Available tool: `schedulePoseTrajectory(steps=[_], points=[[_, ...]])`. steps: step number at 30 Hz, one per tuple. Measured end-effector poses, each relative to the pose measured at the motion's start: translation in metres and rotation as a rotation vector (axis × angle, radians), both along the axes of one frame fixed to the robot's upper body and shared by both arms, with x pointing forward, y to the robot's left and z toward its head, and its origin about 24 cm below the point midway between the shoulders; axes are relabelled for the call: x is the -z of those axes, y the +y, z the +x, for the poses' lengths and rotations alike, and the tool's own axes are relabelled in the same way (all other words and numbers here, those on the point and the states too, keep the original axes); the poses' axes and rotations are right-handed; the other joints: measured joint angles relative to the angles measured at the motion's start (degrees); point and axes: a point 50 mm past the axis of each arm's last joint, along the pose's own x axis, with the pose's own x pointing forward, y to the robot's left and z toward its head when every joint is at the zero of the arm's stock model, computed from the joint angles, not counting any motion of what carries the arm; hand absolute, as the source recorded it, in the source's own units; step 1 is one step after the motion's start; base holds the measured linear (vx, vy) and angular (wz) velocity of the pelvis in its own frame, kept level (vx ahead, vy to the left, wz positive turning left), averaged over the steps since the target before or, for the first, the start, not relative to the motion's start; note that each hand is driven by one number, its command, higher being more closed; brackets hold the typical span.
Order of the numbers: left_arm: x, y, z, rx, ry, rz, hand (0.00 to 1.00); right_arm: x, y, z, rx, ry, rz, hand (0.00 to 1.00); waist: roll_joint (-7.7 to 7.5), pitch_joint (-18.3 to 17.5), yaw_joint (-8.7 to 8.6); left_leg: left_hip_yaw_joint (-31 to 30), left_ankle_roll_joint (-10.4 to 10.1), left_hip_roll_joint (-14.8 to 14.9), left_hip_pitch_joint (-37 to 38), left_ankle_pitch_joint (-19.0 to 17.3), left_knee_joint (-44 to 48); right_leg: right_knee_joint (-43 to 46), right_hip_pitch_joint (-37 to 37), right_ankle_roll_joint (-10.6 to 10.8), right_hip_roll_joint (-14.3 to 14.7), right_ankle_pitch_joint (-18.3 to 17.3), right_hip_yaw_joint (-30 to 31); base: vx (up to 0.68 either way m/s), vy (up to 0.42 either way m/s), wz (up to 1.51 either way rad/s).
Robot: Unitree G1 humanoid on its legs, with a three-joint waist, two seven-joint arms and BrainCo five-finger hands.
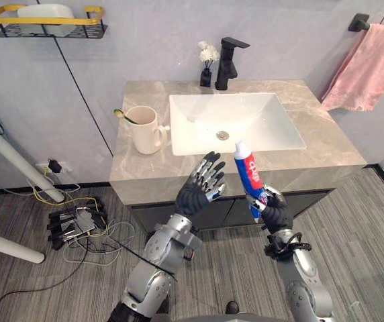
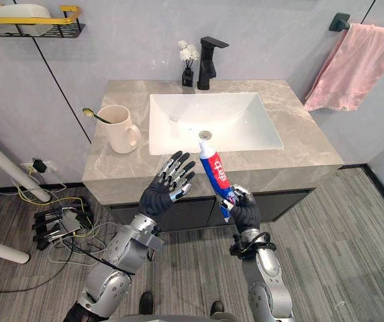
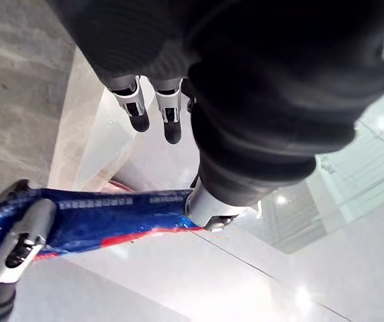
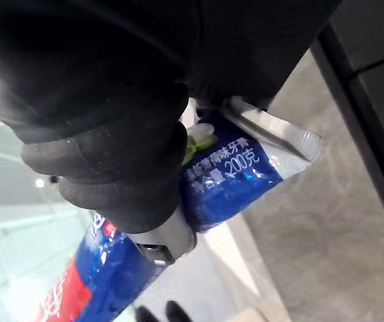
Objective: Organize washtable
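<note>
My right hand (image 1: 274, 209) is shut on the crimped end of a blue and red toothpaste tube (image 1: 248, 174), held upright with its white cap at the top, in front of the washtable's front edge. The tube (image 4: 219, 168) fills the right wrist view under the hand's cover. My left hand (image 1: 202, 184) is raised just left of the tube with its fingers straight and spread, holding nothing. A cream mug (image 1: 143, 129) with a toothbrush (image 1: 123, 115) in it stands on the grey marble washtable (image 1: 313, 111), left of the white sink (image 1: 232, 121).
A black tap (image 1: 227, 62) and a small black vase with white flowers (image 1: 207, 66) stand behind the sink. A pink towel (image 1: 372, 67) hangs on the right wall. A yellow-rimmed wall shelf (image 1: 48, 21) is at the upper left. Power strips and cables (image 1: 78, 221) lie on the floor left.
</note>
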Motion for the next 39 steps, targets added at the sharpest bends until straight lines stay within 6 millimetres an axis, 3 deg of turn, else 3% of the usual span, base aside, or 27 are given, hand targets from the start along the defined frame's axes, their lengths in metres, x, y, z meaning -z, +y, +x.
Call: schedulePoseTrajectory(steps=[28, 39], points=[[-0.003, -0.012, -0.003, 0.077, -0.012, 0.003, 0.0, 0.001, -0.002, 0.001, -0.046, -0.015, -0.182, 1.0, 0.58, -0.9, 0.05, 1.2, 0.0, 0.0, 0.4, 0.0, 0.0, -0.8, -0.1, -0.1, 0.0, 0.6, 1.4, 0.0, 0.0, -0.02], [-0.004, -0.019, -0.002, 0.111, -0.013, -0.044, 0.0, -0.017, -0.005, 0.016, -0.042, -0.098, -0.254, 1.0, 0.41, -1.1, 0.15, 2.2, 0.0, 0.1, 0.1, 0.0, 0.0, -0.9, -1.0, 0.0, 0.0, 1.0, 2.7, -0.02, -0.001, -0.05]])
